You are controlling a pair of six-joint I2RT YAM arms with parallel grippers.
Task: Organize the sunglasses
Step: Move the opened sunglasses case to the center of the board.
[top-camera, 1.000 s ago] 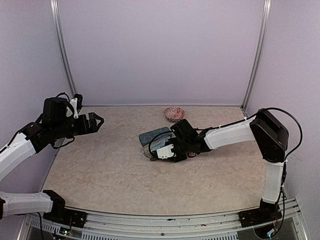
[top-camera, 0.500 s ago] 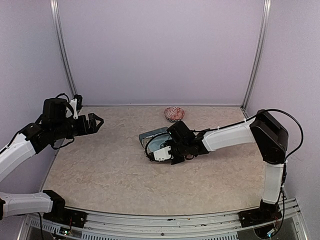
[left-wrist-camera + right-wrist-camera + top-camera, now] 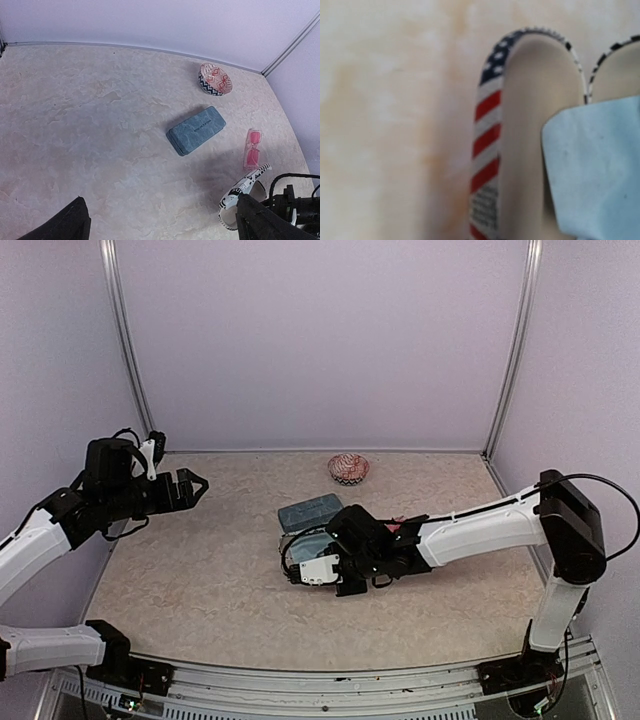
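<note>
**Right gripper closed at the open patterned glasses case**

Obs. 1: My right gripper is reached across to mid-worktop, jaws drawn nearly together at the open patterned glasses case. The wrist view shows a rim in red-and-white stripes, blue with white dots at its top, and a black-and-white edge beside it. A pale blue pad lies over the rim. I cannot tell whether the case rests on the worktop or is lifted off it.

Obs. 2: This patterned case sits at the gripper's tip, on the near side of the blue-teal case and close to it.

Obs. 3: The pink sunglasses lie flat on the worktop, right of the case and apart from it. They are on the far side of my right forearm, near it but not in the grip.

Obs. 4: The patterned bowl sits by the back wall, well apart from the sunglasses and the patterned case.

Obs. 5: My left gripper hangs above the left side of the worktop with its fingers spread wide and nothing between them, well away from the sunglasses and the patterned case.
</note>
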